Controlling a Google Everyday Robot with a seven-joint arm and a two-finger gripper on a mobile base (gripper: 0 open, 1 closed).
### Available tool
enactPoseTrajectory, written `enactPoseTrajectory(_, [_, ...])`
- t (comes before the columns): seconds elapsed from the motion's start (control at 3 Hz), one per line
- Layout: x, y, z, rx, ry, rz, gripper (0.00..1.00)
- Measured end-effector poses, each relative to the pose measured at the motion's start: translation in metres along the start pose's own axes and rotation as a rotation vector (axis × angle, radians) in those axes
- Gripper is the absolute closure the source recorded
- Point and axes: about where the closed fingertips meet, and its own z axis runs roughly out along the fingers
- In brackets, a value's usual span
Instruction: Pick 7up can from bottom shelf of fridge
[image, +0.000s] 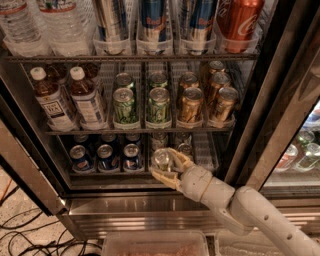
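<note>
**Inspection: 7up can in the claw at the bottom shelf front**

The 7up can (161, 159) stands upright at the front edge of the bottom shelf (202, 150), silver top and pull tab facing up, just right of the three dark blue cans (104, 156). Further cans (159, 141) stand behind it in the same lane.

The claw (162, 164) is at the shelf front and pinches the can: one finger lies against its right side, the other wraps under its left, both apparently touching. The arm (240, 205) reaches in from the lower right, over the steel sill of the fridge (150, 205).

Assessment: the grasp step appears complete and extraction is in hand, as the can seems not yet clear of the shelf. The next move calls for a straight pull outward and slightly up. It must keep the can level, stay below the rack of lime-green cans (125, 104) above, and keep clear of the door edge on the right.
</note>
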Motion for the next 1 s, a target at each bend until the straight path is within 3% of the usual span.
enactPoseTrajectory(0.33, [-0.003, 0.019, -0.019, -0.146, 0.053, -0.011, 1.0])
enactPoseTrajectory(0.67, [-0.031, 0.042, -0.038, -0.288, 0.069, 0.014, 1.0])
enactPoseTrajectory(1.0, [-0.074, 0.066, -0.051, -0.43, 0.086, 0.068, 1.0])
